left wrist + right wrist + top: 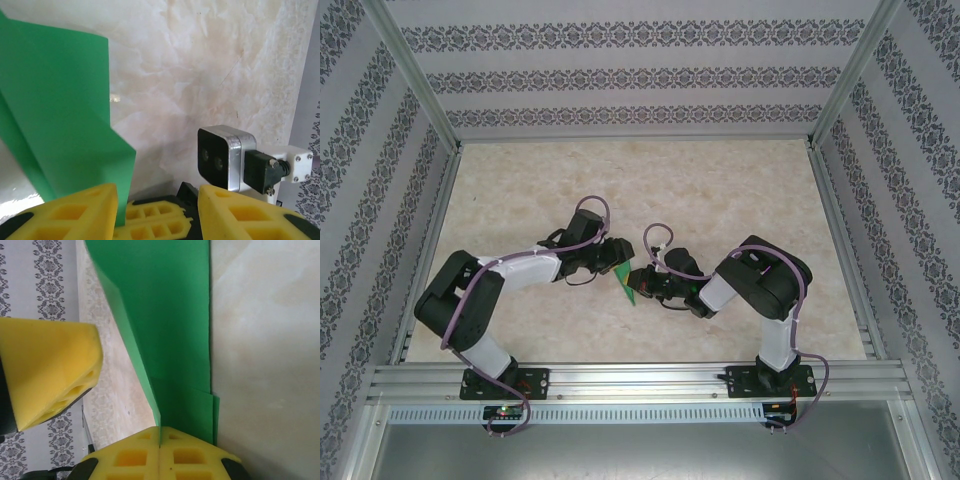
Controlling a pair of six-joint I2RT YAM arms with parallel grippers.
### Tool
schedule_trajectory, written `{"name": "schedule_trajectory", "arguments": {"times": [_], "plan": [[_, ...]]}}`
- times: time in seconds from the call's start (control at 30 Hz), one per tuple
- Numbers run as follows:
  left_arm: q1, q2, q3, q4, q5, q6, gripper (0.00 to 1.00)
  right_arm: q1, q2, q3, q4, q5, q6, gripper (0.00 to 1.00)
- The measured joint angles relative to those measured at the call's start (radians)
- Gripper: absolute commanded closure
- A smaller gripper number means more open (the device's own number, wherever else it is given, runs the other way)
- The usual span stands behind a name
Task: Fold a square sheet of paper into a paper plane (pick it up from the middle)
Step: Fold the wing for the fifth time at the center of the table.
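A pale, marbled beige tabletop (720, 190) lies under soft, even light. Papered walls (640, 60) close it in left, right and far, white with grey floral bands. Metal posts (420, 80) stand at the corners, and a slotted metal rail (640, 380) runs along the near edge.

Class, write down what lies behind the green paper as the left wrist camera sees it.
Pale marbled table shows to the right of the green paper. The stretch directly behind the sheet is covered and cannot be checked. The right hand pinches one end of the paper.
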Motion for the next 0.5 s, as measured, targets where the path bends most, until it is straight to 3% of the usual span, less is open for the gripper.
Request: {"name": "schedule_trajectory", "arguments": {"times": [0.5], "plan": [[0.0, 0.119, -0.002, 0.066, 0.005, 0.003, 0.56, 0.001, -0.045, 0.012, -0.085, 0.003, 0.009, 0.82]]}}
